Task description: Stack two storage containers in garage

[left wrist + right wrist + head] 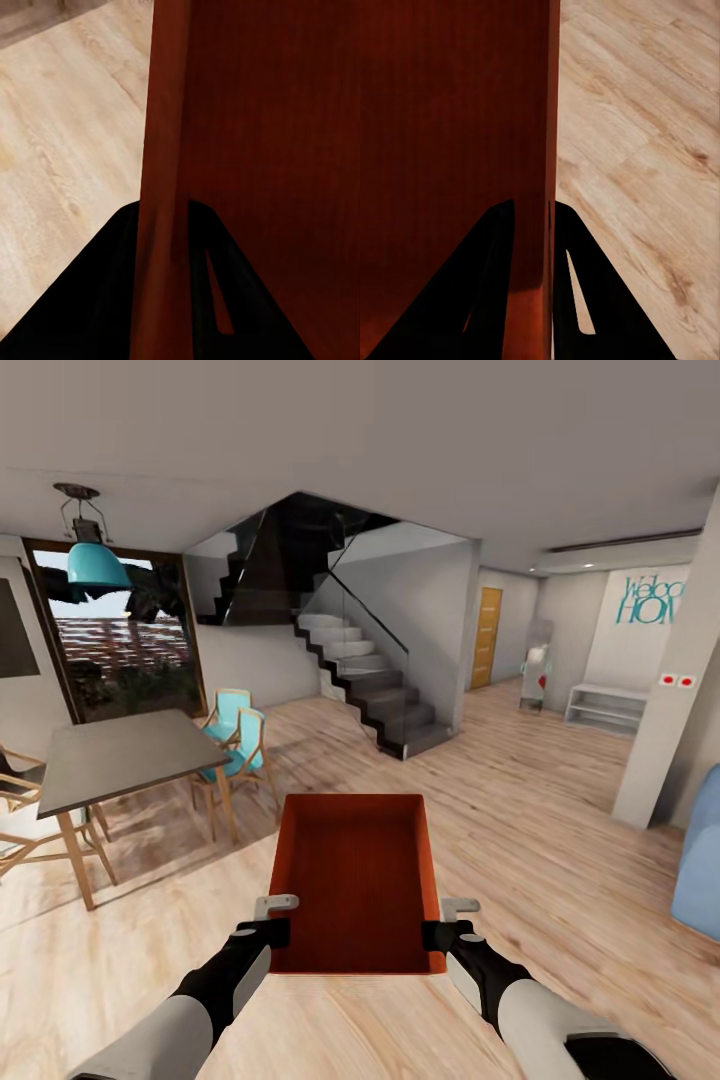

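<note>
Container point(356, 880) in both my grips, held out level above the light wood-plank flooring point(540, 830): an orange-red open-top bin, empty as far as I can see into it. My left gripper point(272, 932) pinches the bin's left wall near its near corner, and in the left wrist view the thin wall point(161, 187) runs straight between my dark fingers point(97, 300), one inside the bin and one outside. My right gripper point(440, 935) does the same on the right wall; the right wrist view shows that wall point(547, 150) clamped between its fingers point(577, 300).

Beyond the container's far edge stands the staircase point(375, 680); left of the container is a dining table point(120, 755) with turquoise chairs point(235, 735), and right of it a pale pillar point(675, 700) and a blue sofa's edge point(700, 860). I judge this is still the living area, so the carry to the garage lies ahead; the second container is not with me.

The risk is the grip itself: both holds sit at the near end of thin walls, so the far end hangs unsupported. A hard turn or jolt of the base could tip the bin or let a wall slide out. If my arms drift apart or together, the walls could bend and slip free.
</note>
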Motion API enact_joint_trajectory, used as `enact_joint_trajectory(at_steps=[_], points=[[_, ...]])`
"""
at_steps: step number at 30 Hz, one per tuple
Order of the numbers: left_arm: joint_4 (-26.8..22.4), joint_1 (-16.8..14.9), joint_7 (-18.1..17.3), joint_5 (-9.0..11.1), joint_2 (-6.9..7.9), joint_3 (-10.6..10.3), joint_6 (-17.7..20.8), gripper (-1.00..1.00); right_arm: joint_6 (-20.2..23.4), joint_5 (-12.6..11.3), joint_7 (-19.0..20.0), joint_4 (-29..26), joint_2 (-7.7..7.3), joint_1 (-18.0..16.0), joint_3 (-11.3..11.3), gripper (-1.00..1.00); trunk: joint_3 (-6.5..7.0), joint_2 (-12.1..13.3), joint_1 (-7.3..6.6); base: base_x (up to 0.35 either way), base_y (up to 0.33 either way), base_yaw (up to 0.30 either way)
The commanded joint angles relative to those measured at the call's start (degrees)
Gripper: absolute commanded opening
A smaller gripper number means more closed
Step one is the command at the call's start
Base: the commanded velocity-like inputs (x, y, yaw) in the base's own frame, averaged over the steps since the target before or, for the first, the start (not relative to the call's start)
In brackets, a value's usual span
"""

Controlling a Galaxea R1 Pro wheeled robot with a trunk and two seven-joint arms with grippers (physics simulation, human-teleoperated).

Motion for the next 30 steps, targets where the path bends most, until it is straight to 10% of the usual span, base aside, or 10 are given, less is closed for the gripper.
enact_joint_trajectory(at_steps=[1,30], points=[[-0.21,-0.04,0.50,-0.25,0.09,0.26,0.34,-1.00,0.10,0.63,0.03,0.00,-0.03,0.01,-0.23,-1.00,-0.02,-0.04,0.05,0.322,0.000,0.000],[-0.21,-0.04,0.54,-0.25,0.09,0.27,0.37,-1.00,-1.11,0.70,0.00,0.00,-0.03,0.01,-0.23,-1.00,-0.02,-0.04,0.05,0.322,0.000,0.000]])
